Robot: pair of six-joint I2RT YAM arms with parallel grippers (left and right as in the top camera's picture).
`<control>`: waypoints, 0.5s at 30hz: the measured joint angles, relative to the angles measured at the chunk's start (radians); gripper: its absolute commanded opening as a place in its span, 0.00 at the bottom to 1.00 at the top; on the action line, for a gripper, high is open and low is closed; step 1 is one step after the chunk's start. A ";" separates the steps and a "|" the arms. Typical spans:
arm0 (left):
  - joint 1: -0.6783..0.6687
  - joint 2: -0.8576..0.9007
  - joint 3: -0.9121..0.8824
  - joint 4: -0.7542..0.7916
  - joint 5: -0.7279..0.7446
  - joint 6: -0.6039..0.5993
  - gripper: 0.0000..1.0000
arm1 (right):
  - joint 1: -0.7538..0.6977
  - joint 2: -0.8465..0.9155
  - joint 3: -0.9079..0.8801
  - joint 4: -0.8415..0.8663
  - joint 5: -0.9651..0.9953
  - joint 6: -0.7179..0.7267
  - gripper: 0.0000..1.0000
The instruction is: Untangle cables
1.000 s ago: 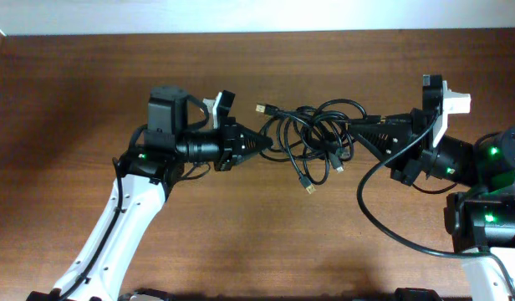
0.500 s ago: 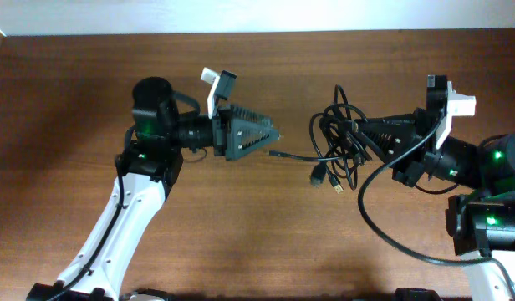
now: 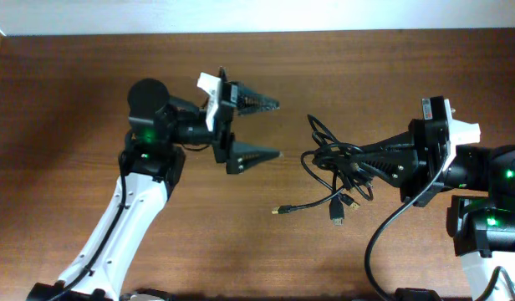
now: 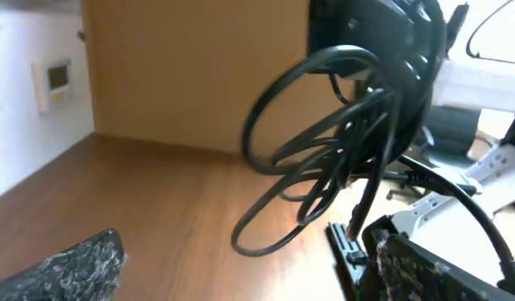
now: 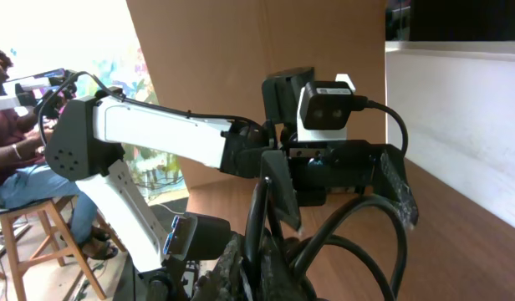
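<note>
A: Seeing right gripper (image 3: 351, 160) clamped on the cables (image 3: 328, 155), bundle right of centre, gold-tipped plug (image 3: 278, 210) hanging above the desk (image 3: 73, 100). Left gripper (image 3: 278, 130) gaping wide, empty.
B: Risks: regrabbing the wrong loop and pulling just tightens the snarl; could also slip the bundle loose. Hard to tell which loops cross.
A: Containers?
B: None spotted.
</note>
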 measured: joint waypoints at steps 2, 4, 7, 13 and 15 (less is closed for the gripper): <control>-0.071 0.000 0.000 -0.010 -0.033 0.106 0.99 | 0.000 0.000 0.000 0.000 -0.002 0.000 0.04; -0.135 0.000 0.001 -0.077 -0.133 0.192 0.99 | 0.000 0.000 0.000 0.000 -0.013 -0.001 0.04; -0.201 0.000 0.001 -0.077 -0.216 0.262 0.99 | 0.000 0.000 0.000 0.000 -0.022 0.000 0.04; -0.341 0.000 0.001 -0.070 -0.422 0.288 0.29 | 0.000 0.000 0.000 0.000 -0.025 -0.001 0.04; -0.348 0.000 0.001 -0.059 -0.429 0.295 0.00 | 0.000 0.000 0.000 0.000 -0.025 0.000 0.04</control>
